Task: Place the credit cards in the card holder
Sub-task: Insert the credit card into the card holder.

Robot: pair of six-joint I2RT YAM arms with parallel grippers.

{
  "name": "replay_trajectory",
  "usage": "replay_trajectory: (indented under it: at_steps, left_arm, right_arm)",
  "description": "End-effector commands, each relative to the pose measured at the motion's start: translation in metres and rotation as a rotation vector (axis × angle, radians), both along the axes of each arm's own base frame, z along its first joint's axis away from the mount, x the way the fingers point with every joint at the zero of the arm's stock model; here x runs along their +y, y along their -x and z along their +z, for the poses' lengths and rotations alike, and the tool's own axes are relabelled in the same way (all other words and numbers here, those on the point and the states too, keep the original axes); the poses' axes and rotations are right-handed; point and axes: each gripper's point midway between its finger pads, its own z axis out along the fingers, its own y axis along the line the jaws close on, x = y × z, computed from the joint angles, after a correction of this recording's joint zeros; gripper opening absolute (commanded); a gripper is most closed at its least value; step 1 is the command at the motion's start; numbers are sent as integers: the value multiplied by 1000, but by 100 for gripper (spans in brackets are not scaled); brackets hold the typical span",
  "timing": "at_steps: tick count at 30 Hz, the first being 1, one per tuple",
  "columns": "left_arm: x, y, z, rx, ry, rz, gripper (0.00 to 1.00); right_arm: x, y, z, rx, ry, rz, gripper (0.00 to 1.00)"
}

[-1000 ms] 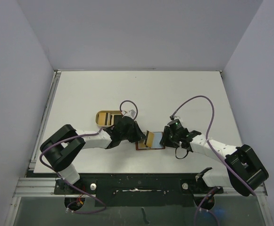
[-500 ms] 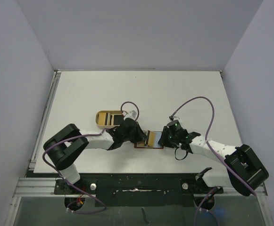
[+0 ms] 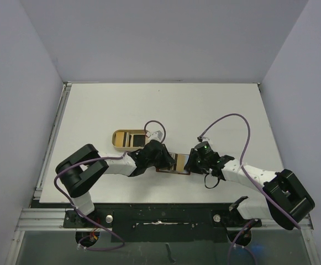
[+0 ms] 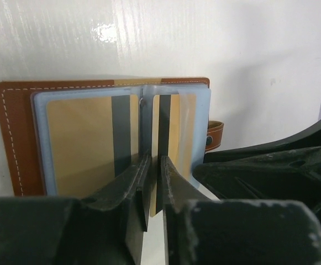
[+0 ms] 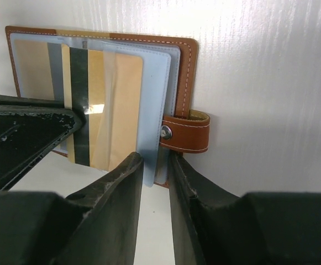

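Convergence over the last second: left gripper and right gripper drawn in from either side onto the card holder, now almost meeting above it near the front middle of the table. A second ago, from above, an open wallet with a tan page and a pale blue one in plain sight. Now only a narrow tan strip left showing between the two black heads, the blue patch covered by the right gripper.

From the right wrist: holder lying open and flat, snap tab and metal stud at its outer edge. Right fingers set close, not yet pinching, still parted around the lower edge of a pale clear sleeve, just beside the tab. Tan striped card lying across the sleeves, its lower end past the wallet's bottom edge, so judged only part-seated.

From the left wrist: more credit cards, tan with dark stripes, already inside the fanned sleeves. Left fingers nearly pressed together, nipping what looks like the near edge of that protruding card at the centre fold.

Meaning for the task: probably mid-insertion, with the right side about to steady a pocket while the left feeds the card home.

Tan tray just behind the left gripper — contents tan with dark stripes, beside a black patch, too small to tell whether further cards wait there.
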Motion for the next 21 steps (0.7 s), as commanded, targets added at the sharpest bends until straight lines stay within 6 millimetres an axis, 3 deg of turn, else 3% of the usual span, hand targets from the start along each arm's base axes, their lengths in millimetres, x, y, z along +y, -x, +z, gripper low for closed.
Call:
replay_trajectory:
  at_steps: [1, 7, 15, 21]
  left_arm:
    - [0, 0, 11, -39, -31, -17, 16]
    - [9, -2, 21, -77, -58, -1, 29]
    - [1, 0, 9, -54, -54, -34, 26]
    - [-9, 2, 4, -38, -45, -74, 26]
  right_arm:
    - [12, -1, 11, -14, -31, 27, 26]
    - [-1, -8, 22, -59, 14, 0, 26]
    - [-18, -21, 24, -70, 35, -39, 26]
    - [-19, -22, 10, -44, 45, -32, 25]
